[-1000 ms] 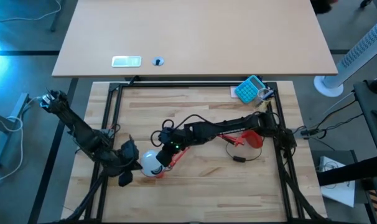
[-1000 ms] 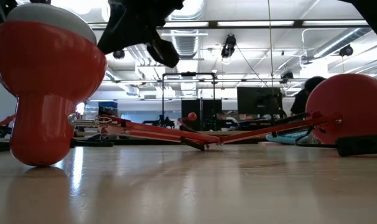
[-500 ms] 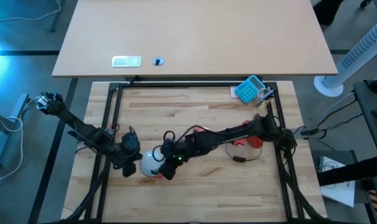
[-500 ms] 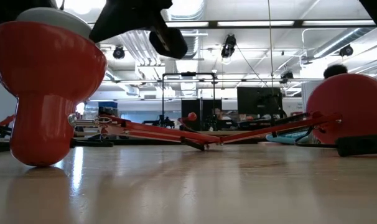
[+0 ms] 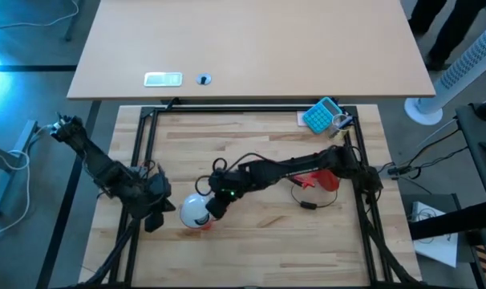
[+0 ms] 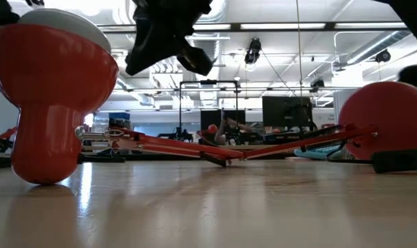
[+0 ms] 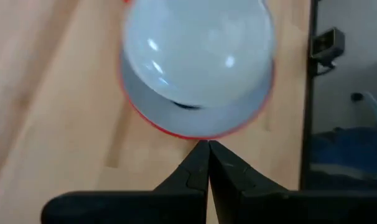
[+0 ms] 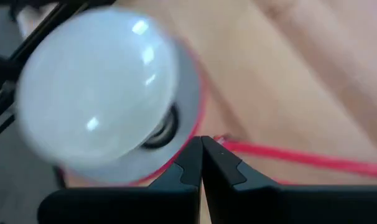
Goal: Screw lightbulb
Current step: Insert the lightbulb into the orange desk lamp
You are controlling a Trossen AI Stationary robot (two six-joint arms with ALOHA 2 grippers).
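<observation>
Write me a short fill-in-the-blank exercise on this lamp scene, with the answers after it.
1. The lightbulb sits in the lamp's ____ shade.
2. In the left wrist view, the left gripper has its fingers ____.
3. The right gripper has its fingers ____ too, gripping nothing.
4. In the high view, a ____ calculator lies near the table's far right corner.

Answers: red; shut; shut; blue

Evenly bright, lit by ceiling strip lights (image 6: 277, 26) seen across the table. Small glints on the lightbulb (image 7: 198, 53), softly blurred up close. Faint sheen on the table (image 6: 215, 207).
</observation>
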